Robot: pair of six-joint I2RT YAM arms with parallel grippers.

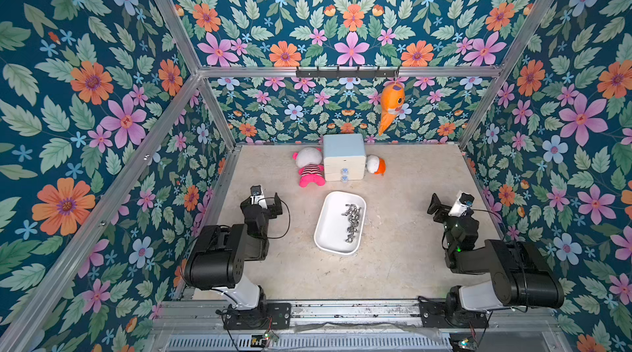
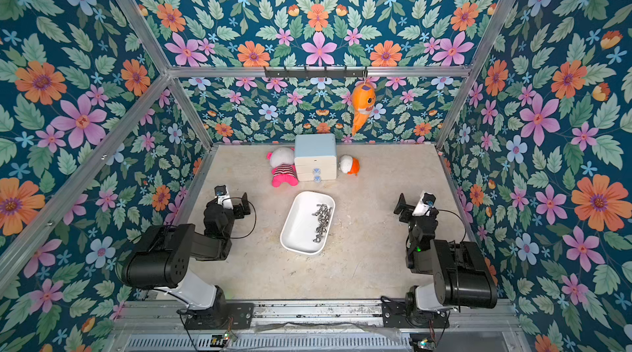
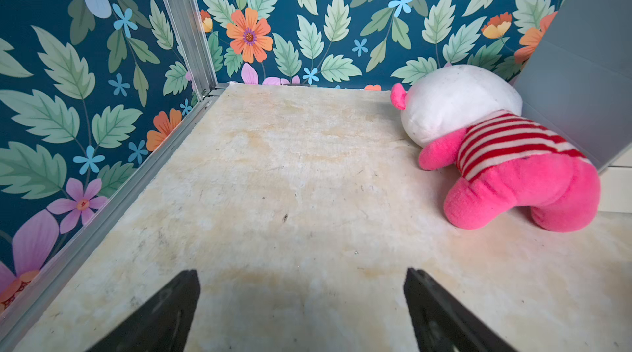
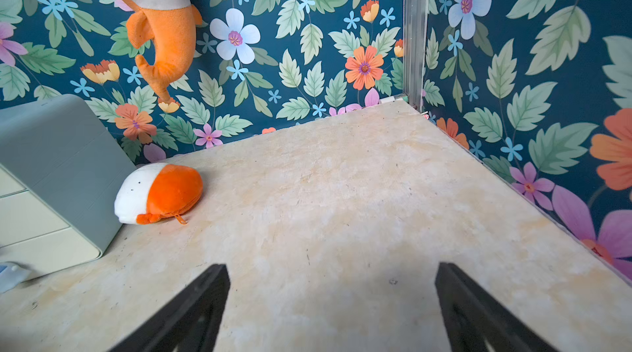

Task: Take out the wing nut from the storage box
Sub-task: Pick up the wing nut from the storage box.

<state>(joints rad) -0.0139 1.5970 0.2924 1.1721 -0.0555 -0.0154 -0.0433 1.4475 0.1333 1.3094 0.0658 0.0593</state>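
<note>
The storage box [image 1: 327,234] [image 2: 297,232], a shallow white tray, lies mid-table in both top views. Several metal wing nuts [image 1: 352,218] [image 2: 321,218] are piled along its right side. My left gripper [image 1: 275,204] [image 2: 245,206] rests left of the box, apart from it. In the left wrist view this left gripper [image 3: 301,273] is open over bare table with nothing between its fingers. My right gripper [image 1: 435,206] [image 2: 400,206] rests right of the box. The right wrist view shows this right gripper [image 4: 331,266] open and holding nothing. Neither wrist view shows the box.
A white drawer cabinet with a pale-blue top [image 1: 343,150] stands at the back, a pink striped plush [image 1: 309,169] to its left and an orange-white plush [image 1: 376,164] to its right. An orange fish plush [image 1: 391,100] hangs from a hook rail [image 1: 347,73] above.
</note>
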